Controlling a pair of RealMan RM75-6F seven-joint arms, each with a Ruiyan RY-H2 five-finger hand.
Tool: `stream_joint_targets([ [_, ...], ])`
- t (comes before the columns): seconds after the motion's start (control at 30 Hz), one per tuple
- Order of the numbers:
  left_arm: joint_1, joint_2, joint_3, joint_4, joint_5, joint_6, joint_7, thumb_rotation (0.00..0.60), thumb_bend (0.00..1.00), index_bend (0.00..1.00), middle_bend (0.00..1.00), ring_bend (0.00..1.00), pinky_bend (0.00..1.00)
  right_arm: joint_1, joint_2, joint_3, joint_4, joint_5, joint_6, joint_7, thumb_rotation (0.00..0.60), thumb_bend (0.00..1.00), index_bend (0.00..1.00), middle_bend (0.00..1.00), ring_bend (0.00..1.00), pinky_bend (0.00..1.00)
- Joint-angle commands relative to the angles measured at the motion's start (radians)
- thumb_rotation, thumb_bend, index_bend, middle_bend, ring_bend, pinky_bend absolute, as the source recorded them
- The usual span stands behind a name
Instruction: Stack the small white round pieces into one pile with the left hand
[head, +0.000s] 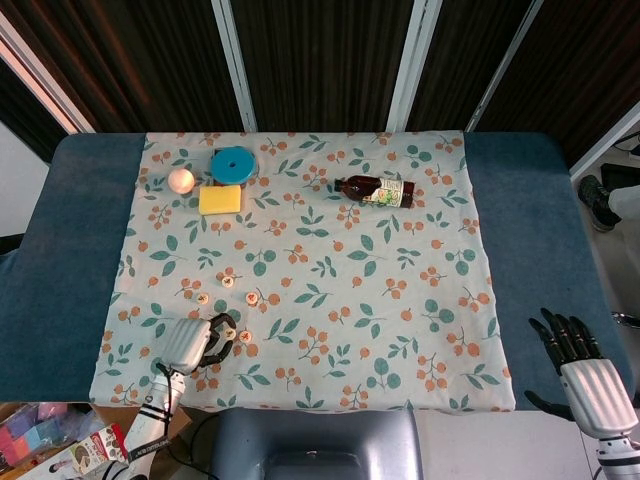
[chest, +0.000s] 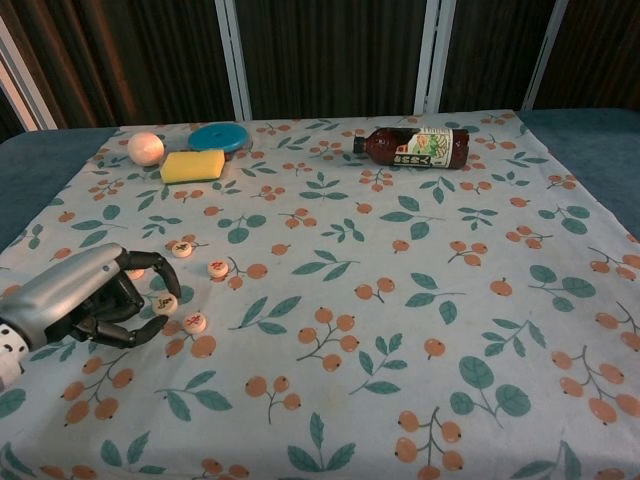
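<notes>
My left hand (chest: 95, 300) pinches one small white round piece (chest: 164, 303) in curled fingers. Next piece (chest: 194, 322) lies just beside; risk nudging it, or dropping mine.

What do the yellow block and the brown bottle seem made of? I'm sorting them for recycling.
Yellow block: likely foam sponge, matte with soft rounded edges. Brown bottle: glossy translucent brown, glass or plastic; the look leaves that open. Its label looks like paper.

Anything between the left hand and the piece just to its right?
No. In the chest view only bare cloth separates the left hand from that piece; another piece sits at its fingertips.
</notes>
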Motion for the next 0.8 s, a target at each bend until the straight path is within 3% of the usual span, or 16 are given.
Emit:
stream_joint_targets([
  [0.03, -0.007, -0.019, -0.001, 0.000, -0.009, -0.005, 0.023, 0.600, 0.42, 0.52, 1.00, 1.00, 1.00, -0.001, 0.002, 0.002, 0.000, 0.003, 0.003, 0.006, 0.600, 0.07, 0.00, 0.00, 0.00, 0.00],
  [0.8, -0.019, -0.069, 0.002, 0.050, -0.032, -0.014, 0.057, 0.600, 0.42, 0.49, 1.00, 1.00, 1.00, -0.001, 0.004, 0.006, 0.001, 0.010, 0.004, 0.012, 0.600, 0.07, 0.00, 0.00, 0.00, 0.00],
])
